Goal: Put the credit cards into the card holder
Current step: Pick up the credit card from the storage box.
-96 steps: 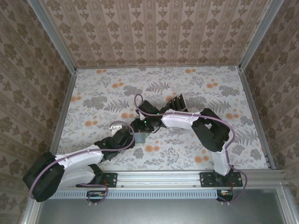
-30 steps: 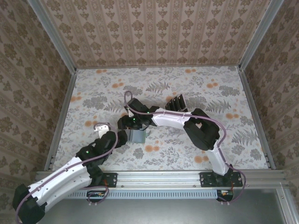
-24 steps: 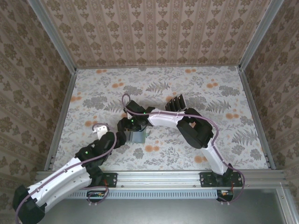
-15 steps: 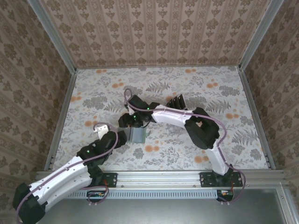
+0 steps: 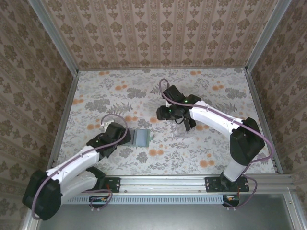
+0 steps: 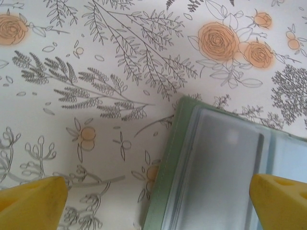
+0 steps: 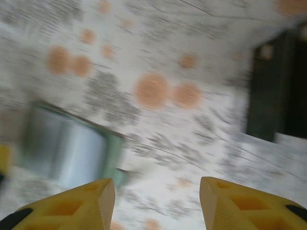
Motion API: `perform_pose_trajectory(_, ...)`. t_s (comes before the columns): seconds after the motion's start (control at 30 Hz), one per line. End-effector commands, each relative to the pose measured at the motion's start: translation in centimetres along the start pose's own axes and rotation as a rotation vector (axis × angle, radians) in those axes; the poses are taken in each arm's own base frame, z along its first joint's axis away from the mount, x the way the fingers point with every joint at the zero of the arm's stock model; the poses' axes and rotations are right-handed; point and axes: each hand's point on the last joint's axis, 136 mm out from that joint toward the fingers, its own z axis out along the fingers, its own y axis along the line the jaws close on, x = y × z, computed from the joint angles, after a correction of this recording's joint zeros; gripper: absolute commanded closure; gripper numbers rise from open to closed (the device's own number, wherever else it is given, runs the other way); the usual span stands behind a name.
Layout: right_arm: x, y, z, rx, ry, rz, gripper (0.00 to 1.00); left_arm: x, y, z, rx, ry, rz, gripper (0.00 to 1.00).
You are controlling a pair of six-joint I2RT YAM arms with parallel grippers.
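Observation:
The card holder (image 5: 142,138) lies flat on the floral table, a grey-green square with a glossy grey face. My left gripper (image 5: 125,135) sits at its left edge, open, and the holder's green edge (image 6: 165,177) runs between the two yellow fingertips (image 6: 31,201) with nothing held. My right gripper (image 5: 162,115) hovers to the holder's upper right, open and empty. Its wrist view is blurred by motion: the holder (image 7: 72,146) shows at the left, and black credit cards (image 7: 276,91) stand upright at the right edge.
The table (image 5: 96,96) is a floral-printed sheet walled on three sides by patterned panels, with a metal rail (image 5: 163,182) along the near edge. The right arm's white link (image 5: 211,115) stretches across the middle right.
My right gripper has pulled away from the holder, up and to the right, and is still moving. My left arm has shifted a little, and its gripper still sits at the holder's left edge.

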Motion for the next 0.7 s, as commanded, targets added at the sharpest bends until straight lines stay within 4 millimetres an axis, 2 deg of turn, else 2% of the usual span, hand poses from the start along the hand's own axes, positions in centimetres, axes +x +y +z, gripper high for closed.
perform_pose_trajectory(0.0, 1.6, -5.0, -2.2, 0.255, 0.033, -0.135, 0.5, -1.3, -1.7, 0.4, 0.062, 0.018, 0.049, 0.0)
perform_pose_trajectory(0.1, 2.0, -6.7, -3.2, 0.336, 0.034, -0.17, 0.53, -1.3, -2.0, 1.2, 0.063, 0.04, 0.061, 0.0)
perform_pose_trajectory(0.3, 3.1, -8.7, -4.2, 0.413, 0.044, -0.188, 0.56, -0.8, -2.1, 2.2, 0.055, 0.074, 0.073, 0.0)
perform_pose_trajectory(0.43, 3.9, -9.8, -4.2, 0.442, 0.064, -0.185, 0.58, -0.5, -1.9, 2.6, 0.05, 0.086, 0.08, 0.0)
perform_pose_trajectory(0.67, 4.1, -10.1, -3.5, 0.443, 0.085, -0.176, 0.61, -0.3, -1.8, 3.1, 0.047, 0.099, 0.081, 0.0)
